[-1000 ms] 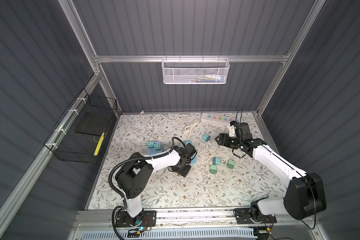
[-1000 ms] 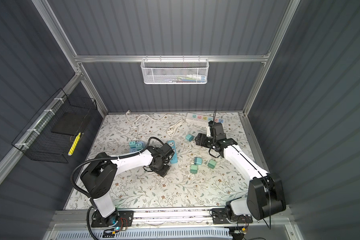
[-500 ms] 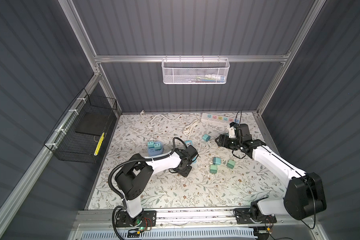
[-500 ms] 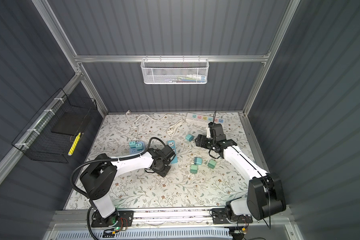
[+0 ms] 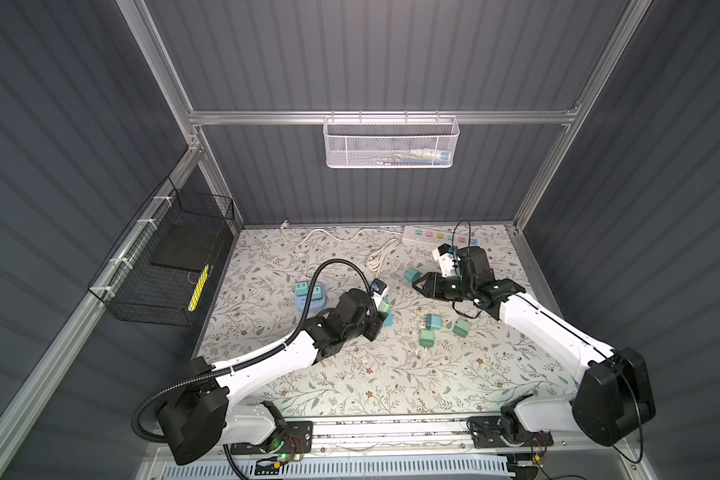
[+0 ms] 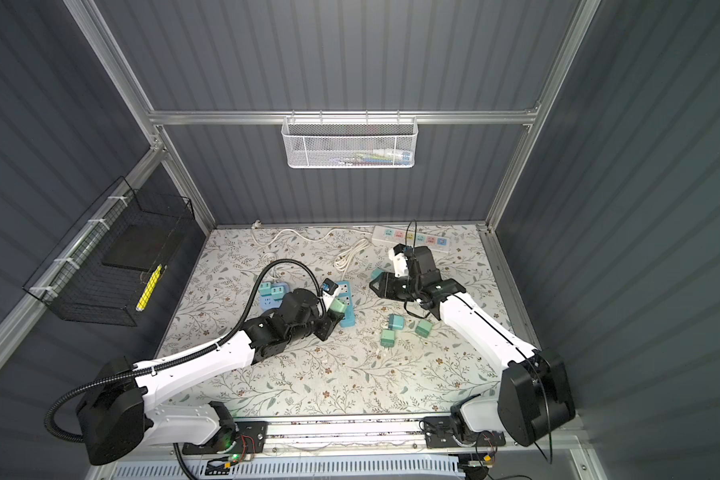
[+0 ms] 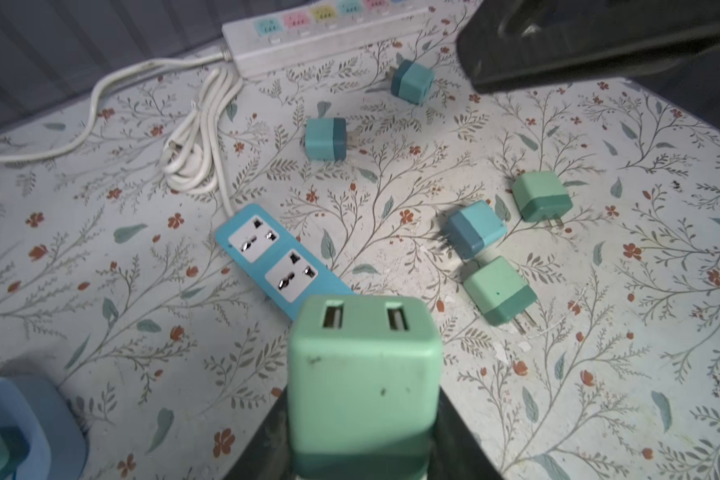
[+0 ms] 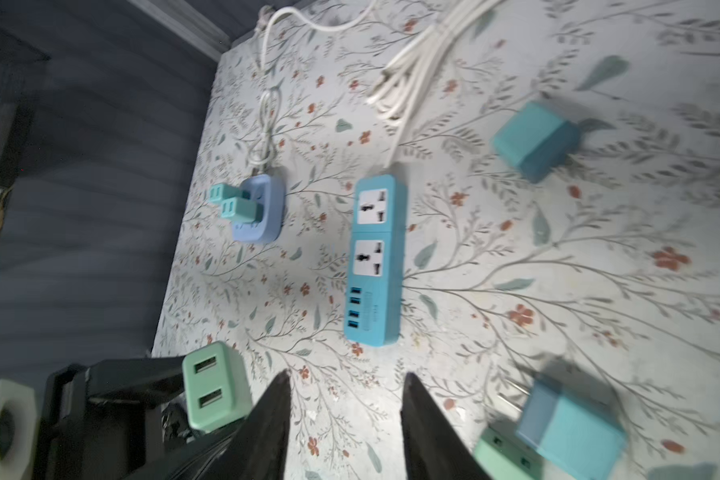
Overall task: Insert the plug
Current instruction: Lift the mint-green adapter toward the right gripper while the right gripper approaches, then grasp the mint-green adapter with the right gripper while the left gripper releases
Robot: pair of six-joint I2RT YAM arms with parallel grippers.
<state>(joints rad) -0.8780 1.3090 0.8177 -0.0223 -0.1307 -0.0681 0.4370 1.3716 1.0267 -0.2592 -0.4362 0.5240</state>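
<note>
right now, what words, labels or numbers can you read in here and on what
None readable in any view.
blue power strip: small print beside its USB ports, too blurred.
green plug in the left end effector: no print visible.
items in the white mesh basket: too small.

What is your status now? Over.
Left gripper shut on green plug, above blue power strip. Right gripper open, empty. Both strip sockets free, nothing in the way.

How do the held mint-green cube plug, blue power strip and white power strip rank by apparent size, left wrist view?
Largest: mint-green cube plug, inflated by nearness.
Then blue power strip and white power strip: alike, unranked.
</note>
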